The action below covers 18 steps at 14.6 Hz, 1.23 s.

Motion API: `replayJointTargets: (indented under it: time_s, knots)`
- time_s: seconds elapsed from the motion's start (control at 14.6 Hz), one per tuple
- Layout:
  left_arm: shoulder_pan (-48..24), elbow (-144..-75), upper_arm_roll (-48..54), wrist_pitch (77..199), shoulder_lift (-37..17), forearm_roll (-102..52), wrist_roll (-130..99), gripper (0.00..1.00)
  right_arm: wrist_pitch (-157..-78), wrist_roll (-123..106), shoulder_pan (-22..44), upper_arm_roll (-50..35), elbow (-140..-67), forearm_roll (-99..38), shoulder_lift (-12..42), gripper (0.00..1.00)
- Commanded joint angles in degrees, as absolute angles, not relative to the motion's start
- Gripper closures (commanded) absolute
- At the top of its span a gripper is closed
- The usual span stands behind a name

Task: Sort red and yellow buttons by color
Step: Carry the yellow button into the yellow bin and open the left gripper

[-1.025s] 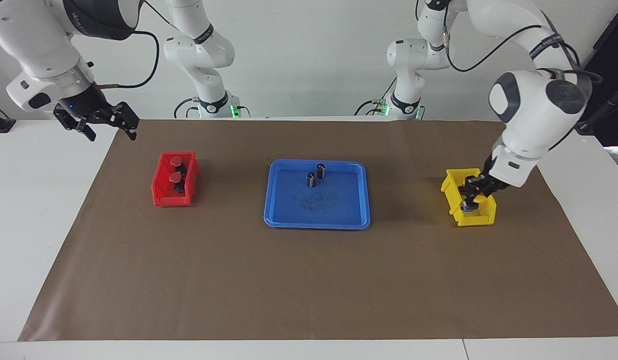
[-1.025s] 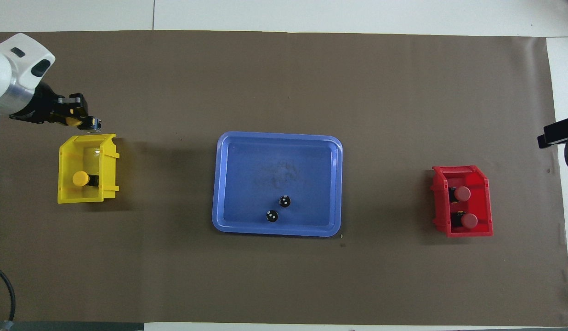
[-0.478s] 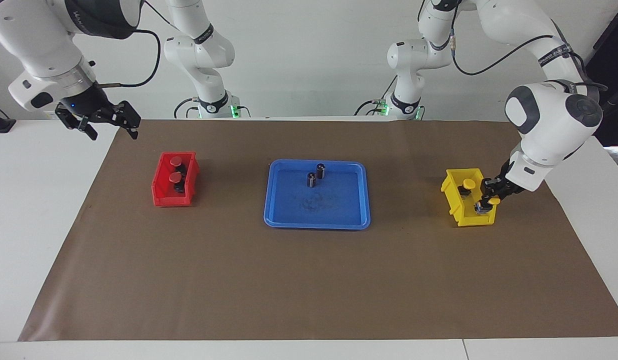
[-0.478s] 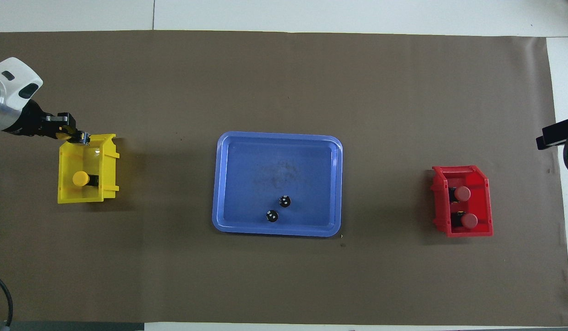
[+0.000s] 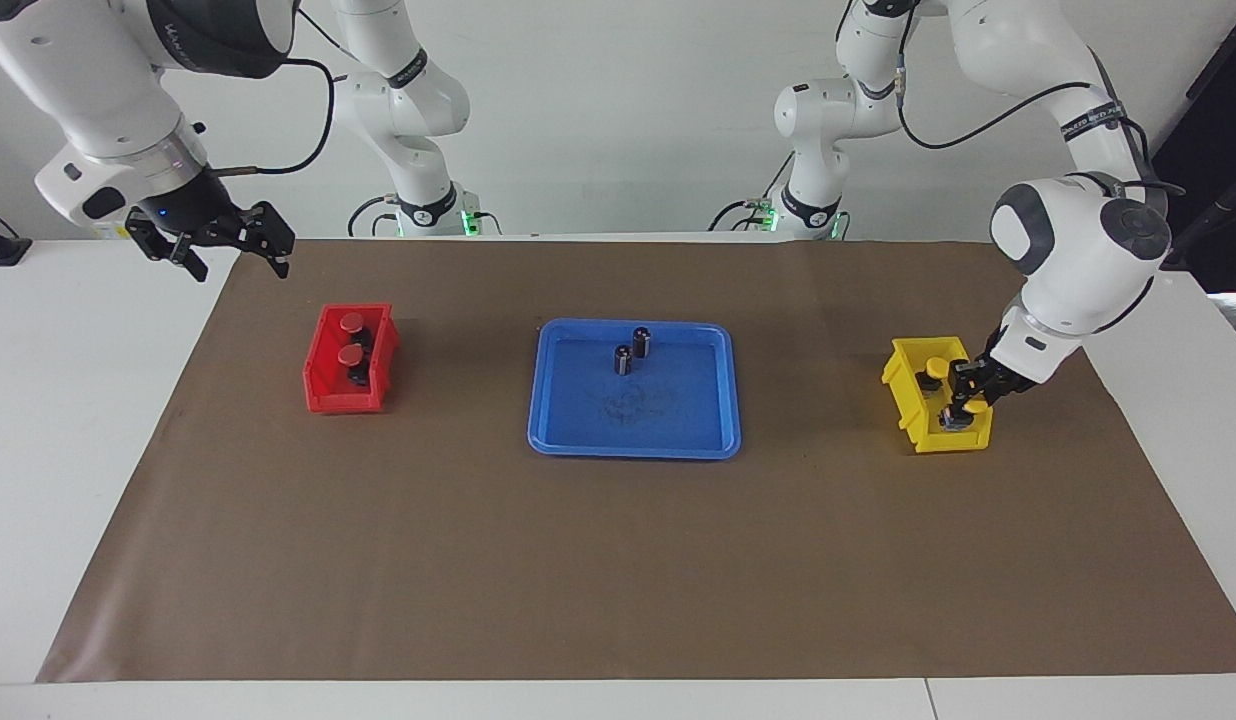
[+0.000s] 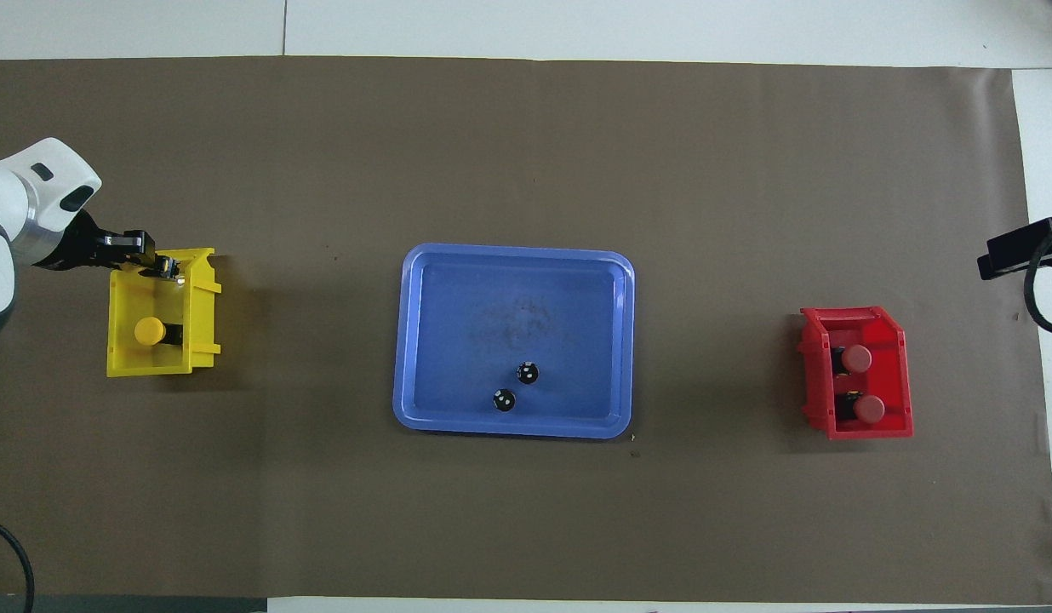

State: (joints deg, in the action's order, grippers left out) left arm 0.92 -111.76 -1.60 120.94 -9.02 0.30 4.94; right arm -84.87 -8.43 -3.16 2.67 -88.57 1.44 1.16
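Note:
My left gripper [image 5: 958,403] is shut on a yellow button [image 5: 962,405] and holds it at about rim height over the yellow bin [image 5: 904,390], at the end farther from the robots. It also shows in the overhead view [image 6: 158,265]. A second yellow button [image 5: 936,368] lies in the same bin [image 6: 204,317]. Two red buttons [image 5: 352,322] [image 5: 350,354] lie in the red bin [image 5: 326,390]. My right gripper [image 5: 228,243] is open and empty, raised over the table's edge at the right arm's end, where the arm waits.
A blue tray [image 5: 578,440] sits mid-table between the bins. It holds two dark capless cylinders [image 5: 641,341] [image 5: 623,359] in its part nearer the robots. A brown mat [image 5: 478,580] covers the table.
My left gripper carried the yellow button from over the mat beside the yellow bin to about rim height over the bin. My right gripper drifted slightly toward the table's middle.

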Motion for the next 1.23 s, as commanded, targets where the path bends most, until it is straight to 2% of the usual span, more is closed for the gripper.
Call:
replayJointTargets:
  time_s: [0.0,0.21,0.27,0.34,0.41,0.48,0.55,0.68,1.16]
  knots:
    - [2.28,-116.97,-1.49,126.11,-7.47,0.61,5.71,0.99,-84.38,-7.91,-3.34,2.46,-89.56,1.32,0.18,0.00]
    - [2.29,-117.86,-1.49,128.31,-8.26,0.53,5.63,0.99,-84.38,-7.91,-3.43,2.46,-89.56,1.32,0.18,0.00]
    - [2.29,-117.86,-1.49,128.67,-8.26,0.61,5.80,0.90,-84.38,-7.91,-3.34,2.46,-89.56,1.32,0.18,0.00]
    - [2.20,-117.34,-1.49,128.41,-8.35,0.62,5.80,0.54,-84.38,-7.91,-3.34,2.46,-89.56,1.32,0.18,0.00]
    - [2.11,-116.90,-1.49,128.06,-8.87,0.62,5.71,0.26,-84.38,-7.91,-3.34,2.46,-89.56,1.32,0.18,0.00]
    - [2.02,-116.46,-1.49,127.80,-8.96,0.53,5.63,0.15,-84.38,-7.91,-3.34,2.46,-89.56,1.32,0.18,0.00]
    - [2.11,-116.46,-1.41,127.53,-8.70,0.53,5.71,0.00,-84.38,-7.91,-3.34,2.46,-89.56,1.32,0.18,0.00]
    - [2.11,-114.10,-1.49,124.04,-8.00,0.53,5.89,0.00,-84.38,-7.91,-3.34,2.46,-89.56,1.32,0.18,0.00]
    - [1.49,-99.25,-1.23,104.98,-5.19,0.97,8.88,0.00,-84.38,-7.91,-3.34,2.46,-89.56,1.32,0.18,0.00]
